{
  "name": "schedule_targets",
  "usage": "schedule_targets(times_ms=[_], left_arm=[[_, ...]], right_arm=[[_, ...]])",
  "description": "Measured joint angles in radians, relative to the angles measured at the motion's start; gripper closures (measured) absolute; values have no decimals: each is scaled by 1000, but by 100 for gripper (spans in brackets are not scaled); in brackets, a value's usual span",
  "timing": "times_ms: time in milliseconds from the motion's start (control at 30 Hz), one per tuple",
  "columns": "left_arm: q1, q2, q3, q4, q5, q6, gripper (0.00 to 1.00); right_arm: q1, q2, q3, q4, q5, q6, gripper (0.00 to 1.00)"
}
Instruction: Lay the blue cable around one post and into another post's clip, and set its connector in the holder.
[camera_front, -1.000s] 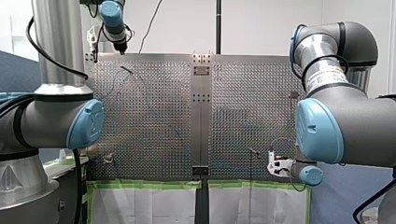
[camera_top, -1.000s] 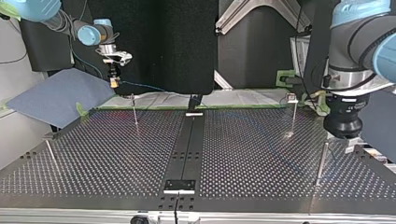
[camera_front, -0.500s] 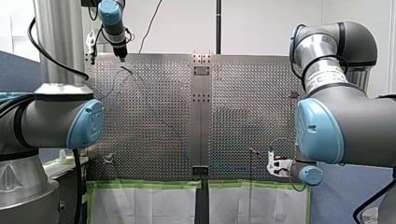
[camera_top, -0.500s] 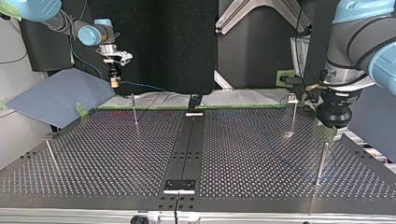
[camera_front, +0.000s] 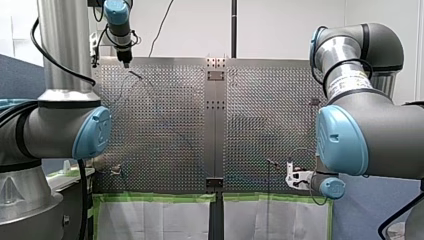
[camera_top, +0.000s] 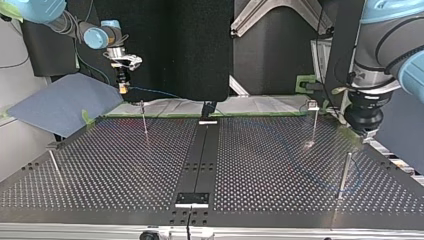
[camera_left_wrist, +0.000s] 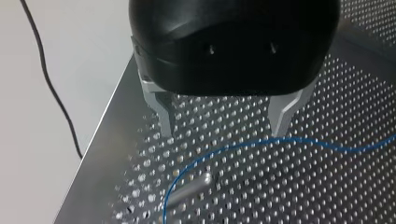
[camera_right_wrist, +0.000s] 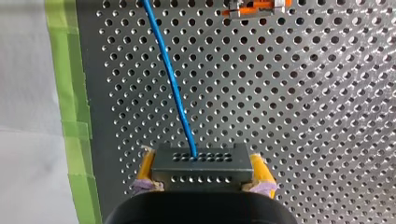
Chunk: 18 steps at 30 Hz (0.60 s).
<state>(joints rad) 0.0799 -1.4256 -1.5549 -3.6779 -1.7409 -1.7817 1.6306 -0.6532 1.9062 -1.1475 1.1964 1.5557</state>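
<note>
Firmly held in our right hand, the connector trails blue cable straight ahead; our wide-open left hand hovers, cable crossing just beyond it.

Bright even room light throws sheen across the perforated table.

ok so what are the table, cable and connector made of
Table looks like metal, a grey sheet punched with even holes. Cable: smooth blue jacket, probably plastic; it curves softly. Connector: matte dark block with pin holes, likely moulded plastic.
</note>
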Motion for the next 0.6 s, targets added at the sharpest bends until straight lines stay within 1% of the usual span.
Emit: schedule_targets(times_ms=[267, 600], left_arm=[[-1, 4, 0, -3, -46, 4, 1], [-3, 6, 0, -4, -53, 5, 1]], right_arm=[[3, 0, 0, 7, -1, -1, 100], [5, 0, 0, 11, 0, -4, 100]])
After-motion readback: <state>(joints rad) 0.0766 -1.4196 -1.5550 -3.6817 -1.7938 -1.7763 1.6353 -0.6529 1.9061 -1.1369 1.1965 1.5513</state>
